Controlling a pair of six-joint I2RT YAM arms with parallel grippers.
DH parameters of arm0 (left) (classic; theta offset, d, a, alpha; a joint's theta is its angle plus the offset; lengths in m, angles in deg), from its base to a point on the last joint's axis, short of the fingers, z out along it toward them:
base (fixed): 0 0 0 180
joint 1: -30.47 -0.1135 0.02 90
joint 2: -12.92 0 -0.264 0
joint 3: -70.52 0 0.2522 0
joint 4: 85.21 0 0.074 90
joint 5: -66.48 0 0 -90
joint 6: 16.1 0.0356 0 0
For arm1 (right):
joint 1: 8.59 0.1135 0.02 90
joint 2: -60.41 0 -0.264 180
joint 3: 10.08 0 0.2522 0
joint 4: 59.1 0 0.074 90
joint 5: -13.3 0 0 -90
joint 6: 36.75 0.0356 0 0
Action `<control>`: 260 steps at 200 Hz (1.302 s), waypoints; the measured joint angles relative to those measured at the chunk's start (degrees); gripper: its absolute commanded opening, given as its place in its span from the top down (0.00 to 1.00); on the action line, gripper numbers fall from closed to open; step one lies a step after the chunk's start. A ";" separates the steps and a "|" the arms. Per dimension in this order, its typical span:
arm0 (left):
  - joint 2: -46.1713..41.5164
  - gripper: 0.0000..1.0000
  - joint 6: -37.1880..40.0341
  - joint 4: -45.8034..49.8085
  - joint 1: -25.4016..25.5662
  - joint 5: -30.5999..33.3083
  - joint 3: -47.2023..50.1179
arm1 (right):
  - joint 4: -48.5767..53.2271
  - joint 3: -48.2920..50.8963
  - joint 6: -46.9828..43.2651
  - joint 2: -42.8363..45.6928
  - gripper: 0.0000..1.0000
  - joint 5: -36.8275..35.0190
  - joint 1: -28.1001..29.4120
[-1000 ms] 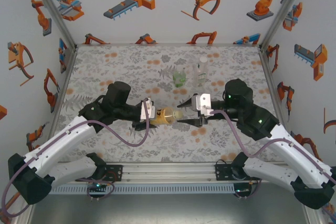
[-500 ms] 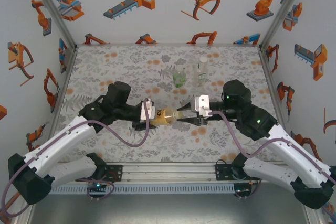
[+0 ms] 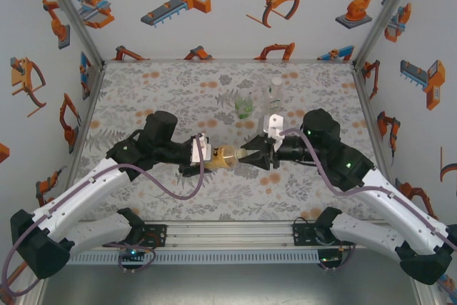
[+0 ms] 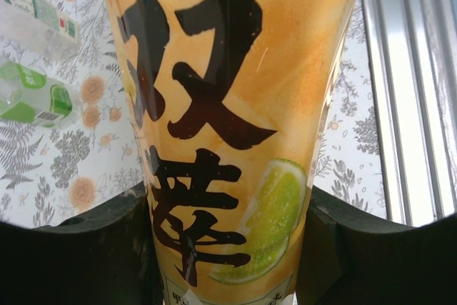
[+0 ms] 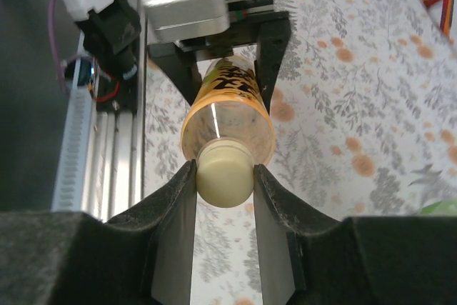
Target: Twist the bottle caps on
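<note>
**Item: amber bottle** (image 3: 223,155). We find it held sideways above mid-desk, neck toward 3 o'clock, its body clamped in the left hand (image 3: 206,153).

**Item: cap** (image 5: 225,173). Pale, sitting at the bottle's mouth, pinched by the right hand (image 5: 225,194), which is closed on it.

**Hazards, as we judge them:**
- A cap set slightly askew would cross-thread.
- The twist could spin the bottle inside the left hand's grip, since the label looks slick.
- A slipped cap would let liquid out.

**Room:**
- The squat green bottle (image 3: 244,108) and slim bottle (image 3: 275,98) stand at 12 to 1 o'clock of the cap, near the right wrist — a wide roll could knock them.
- The desk (image 3: 143,91) lies open at 6 and 9 o'clock.
- The near rail (image 3: 228,237) is well apart.
</note>
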 measured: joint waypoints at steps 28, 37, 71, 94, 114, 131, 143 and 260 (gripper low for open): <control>-0.42 1.00 -0.42 -0.09 -0.13 3.72 0.02 | -5.44 2.99 16.00 0.20 1.00 -6.36 0.00; -0.55 1.00 -0.55 -0.26 -0.17 4.90 0.04 | -6.73 3.74 21.49 0.04 1.00 -8.48 0.00; -0.96 1.00 -1.62 -1.16 -0.50 9.88 0.11 | -9.94 4.42 42.14 -2.16 1.00 -16.33 -0.07; -1.01 1.00 -2.67 -1.36 -0.81 13.40 0.26 | -10.69 4.46 55.08 -4.42 1.00 -20.52 -0.33; -0.98 1.00 -3.34 -1.33 -0.92 16.33 0.52 | -10.93 4.46 63.41 -6.54 1.00 -22.84 -0.63; -0.96 1.00 -3.69 -1.31 -0.92 17.81 0.76 | -10.49 4.33 67.45 -7.54 1.00 -23.96 -0.70; -0.94 1.00 -3.80 -1.33 -0.92 18.23 0.81 | -10.19 4.04 69.11 -7.96 1.00 -24.28 -0.70; -0.70 1.00 -2.97 -4.55 0.11 10.97 0.81 | -0.55 -2.80 46.07 -0.72 0.50 -22.69 0.02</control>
